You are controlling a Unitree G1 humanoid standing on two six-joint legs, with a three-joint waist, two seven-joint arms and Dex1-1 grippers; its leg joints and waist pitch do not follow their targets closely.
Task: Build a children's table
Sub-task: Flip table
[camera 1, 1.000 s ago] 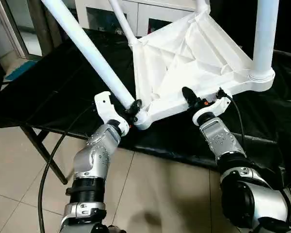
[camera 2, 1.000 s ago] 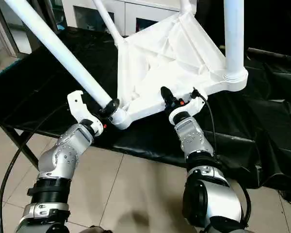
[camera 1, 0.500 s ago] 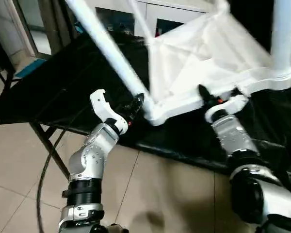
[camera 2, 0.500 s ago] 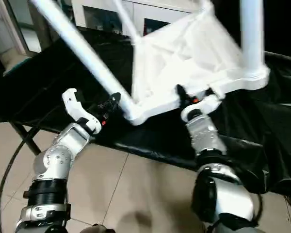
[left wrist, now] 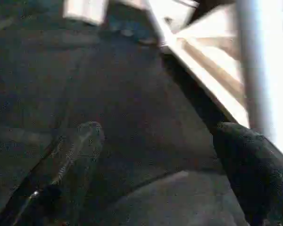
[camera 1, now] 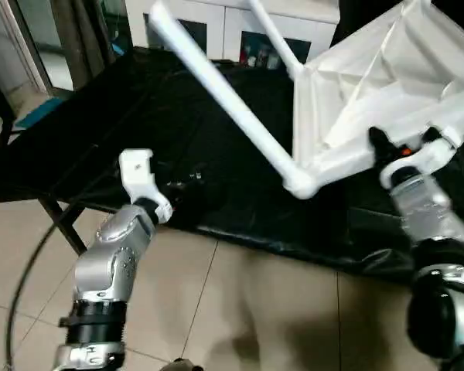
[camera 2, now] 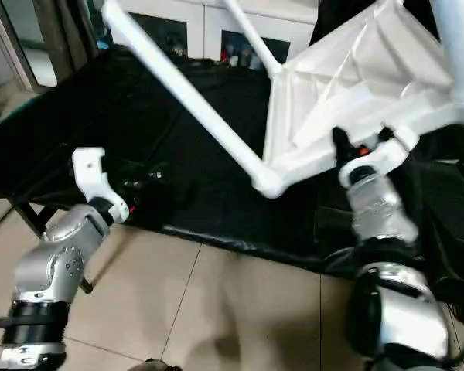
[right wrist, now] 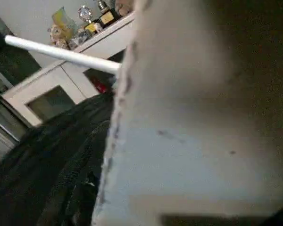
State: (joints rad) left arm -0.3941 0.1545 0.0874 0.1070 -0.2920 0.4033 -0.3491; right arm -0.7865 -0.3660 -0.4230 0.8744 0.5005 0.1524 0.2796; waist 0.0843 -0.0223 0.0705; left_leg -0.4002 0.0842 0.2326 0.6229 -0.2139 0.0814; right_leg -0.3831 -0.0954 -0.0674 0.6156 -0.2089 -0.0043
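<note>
The white tabletop (camera 1: 371, 93) is tilted up on its edge over the far right part of the black-draped surface (camera 1: 139, 100), ribbed underside facing the robot. Its lower edge rests in the right claw (camera 1: 398, 147), whose black fingers are closed on that rim next to an orange mark on the wrist. One long white leg (camera 1: 224, 108) runs from the socket at the tabletop's lowest near corner (camera 1: 300, 185) up and away toward the far left corner of the surface, its free end in front of the white cabinet (camera 1: 216, 23). A thinner-looking leg (camera 1: 274, 35) rises from the tabletop's far corner, and another leg (camera 2: 456, 39) stands up from the corner socket at the right. The left claw (camera 1: 174, 185) hangs over the near edge of the surface, well apart from the leg and the tabletop, touching neither. In the left wrist view its two dark fingers (left wrist: 75, 160) stand wide apart with only black cloth between them, so it is open and holds nothing. The floor (camera 1: 240, 309) below is beige tile.
</note>
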